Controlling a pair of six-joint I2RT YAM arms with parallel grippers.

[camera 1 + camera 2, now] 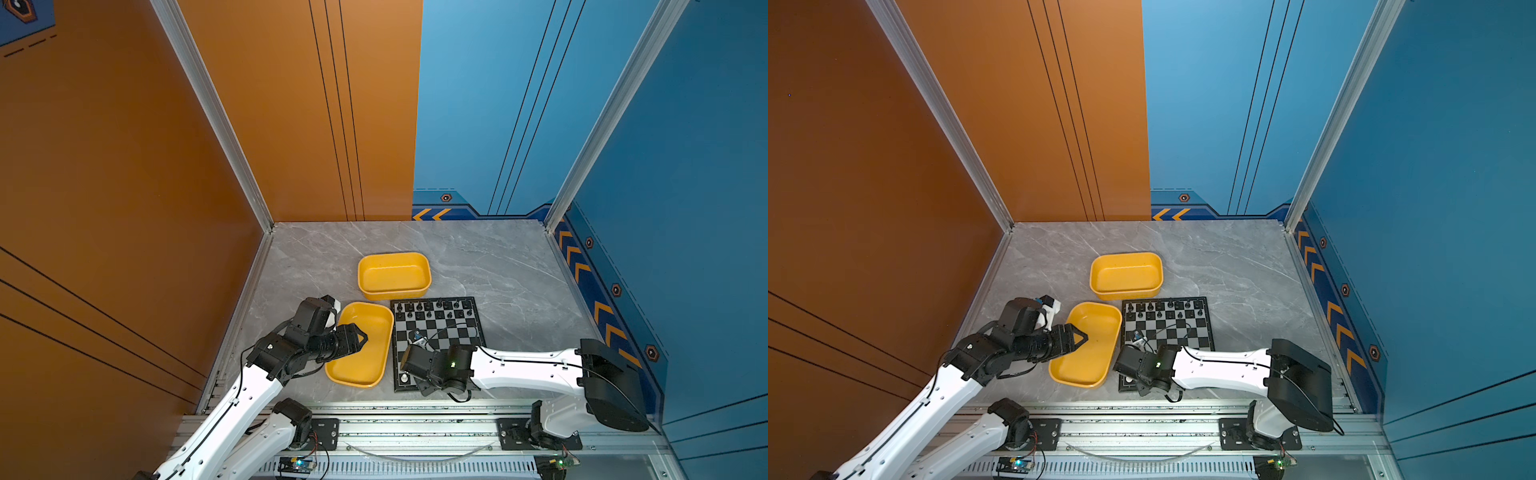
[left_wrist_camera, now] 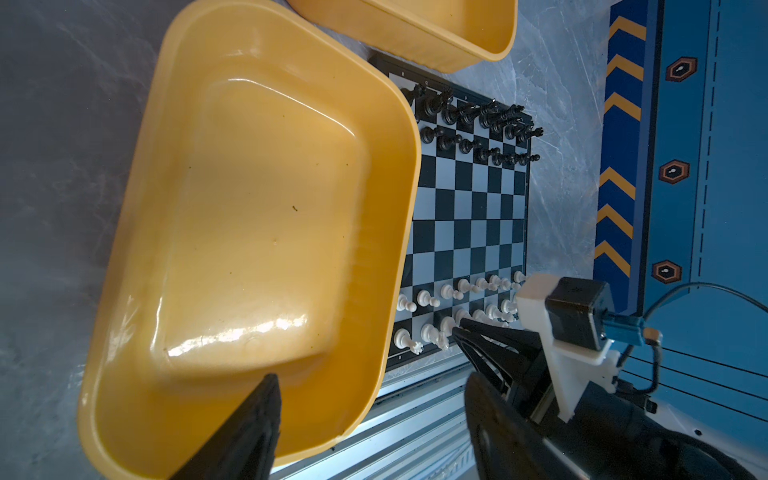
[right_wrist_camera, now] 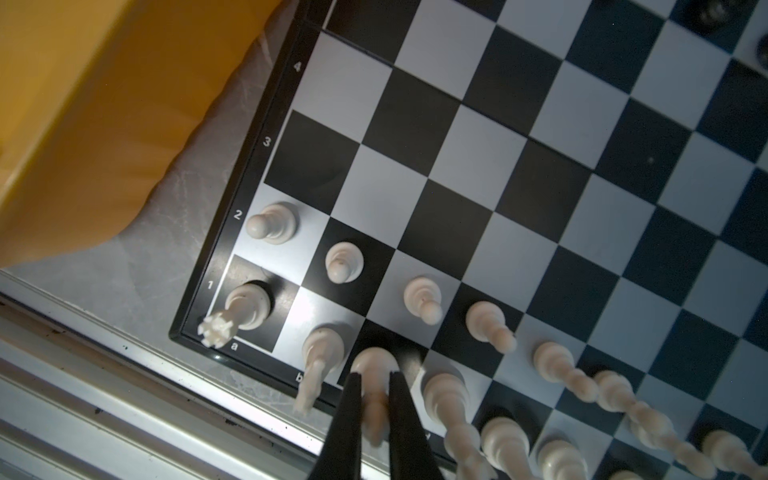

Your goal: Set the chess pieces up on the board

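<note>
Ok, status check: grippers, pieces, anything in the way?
Left gripper open, empty, over near yellow tray. Right gripper shut on white chessman at board's near row. White knight and tall white piece close either side.

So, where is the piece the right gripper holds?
Right wrist view: the held piece stands on the edge row of the board, between the knight and a taller piece.
</note>
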